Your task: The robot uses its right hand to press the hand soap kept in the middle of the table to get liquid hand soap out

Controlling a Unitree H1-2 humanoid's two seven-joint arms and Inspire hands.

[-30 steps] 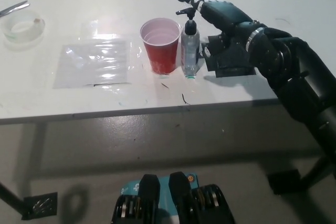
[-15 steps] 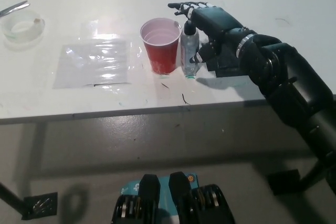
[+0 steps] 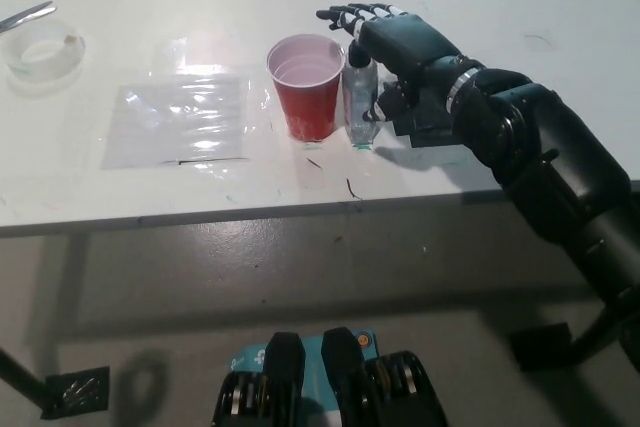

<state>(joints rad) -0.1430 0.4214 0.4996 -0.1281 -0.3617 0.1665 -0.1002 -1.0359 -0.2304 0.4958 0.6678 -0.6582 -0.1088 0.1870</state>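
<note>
A small clear hand soap bottle [image 3: 360,107] stands upright on the white table [image 3: 420,187], right beside a red plastic cup [image 3: 306,85]. My black right hand [image 3: 392,45] lies flat over the bottle's top and hides its pump head. Its fingers [image 3: 345,15] are spread and reach past the bottle toward the cup's rim. The palm covers the pump; whether it touches it I cannot tell. The hand holds nothing. My left hand is out of the picture.
A clear plastic sheet [image 3: 180,117] lies left of the cup. At the far left sit a roll of clear tape [image 3: 42,55] and a metal tool [image 3: 25,15]. The table's front edge [image 3: 300,212] runs just below the bottle.
My right hand has moved left and slightly down, from beside the pump to over it, and the pump head is now hidden. Bottle and cup have stayed put.
</note>
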